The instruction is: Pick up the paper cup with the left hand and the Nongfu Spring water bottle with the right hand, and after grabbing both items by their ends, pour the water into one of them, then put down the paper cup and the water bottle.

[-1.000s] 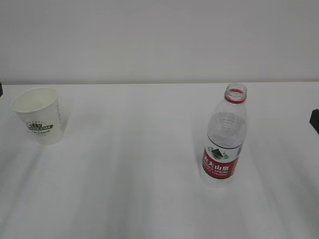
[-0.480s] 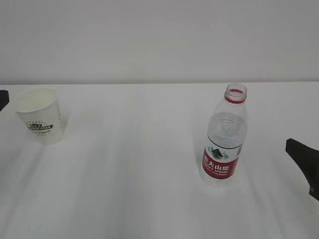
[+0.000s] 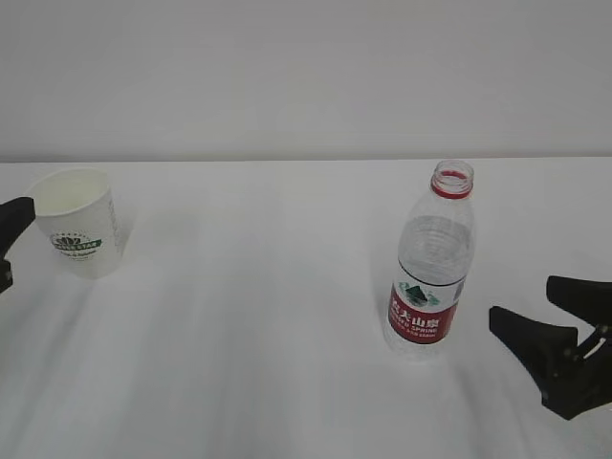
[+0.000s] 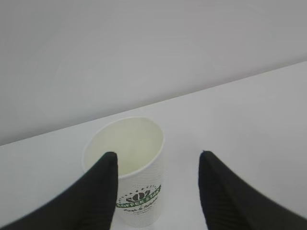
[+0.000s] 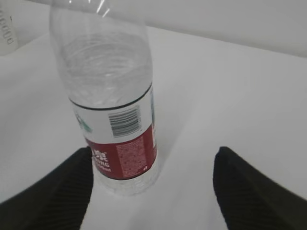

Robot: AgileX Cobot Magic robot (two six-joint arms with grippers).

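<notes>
A: From the exterior view, what is showing?

B: The paper cup (image 3: 76, 221) is standing upright at the far left of the white surface (image 3: 258, 325), white with a dark green round logo. The Nongfu Spring water bottle (image 3: 432, 263) is standing uncapped on the right, clear and ribbed, with a red neck ring and a red label. The left pincer (image 3: 10, 239) is poking in just beside the cup; the right pincer (image 3: 535, 320) is sitting near the bottle, fingers apart and holding nothing. A plain pale wall (image 3: 306, 76) is running behind.

A: And the left wrist view?

B: The left pincer (image 4: 158, 165) is gaping, gripping nothing. One finger is overlapping the paper cup's (image 4: 136, 167) left side; I cannot tell if it is touching. The cup looks empty.

A: The right wrist view?

B: The right pincer (image 5: 153, 163) is standing wide, empty. The Nongfu Spring water bottle (image 5: 112, 96) is rising between the fingers, nearer the left one, barcode facing the camera. The water level is not clear to me.
</notes>
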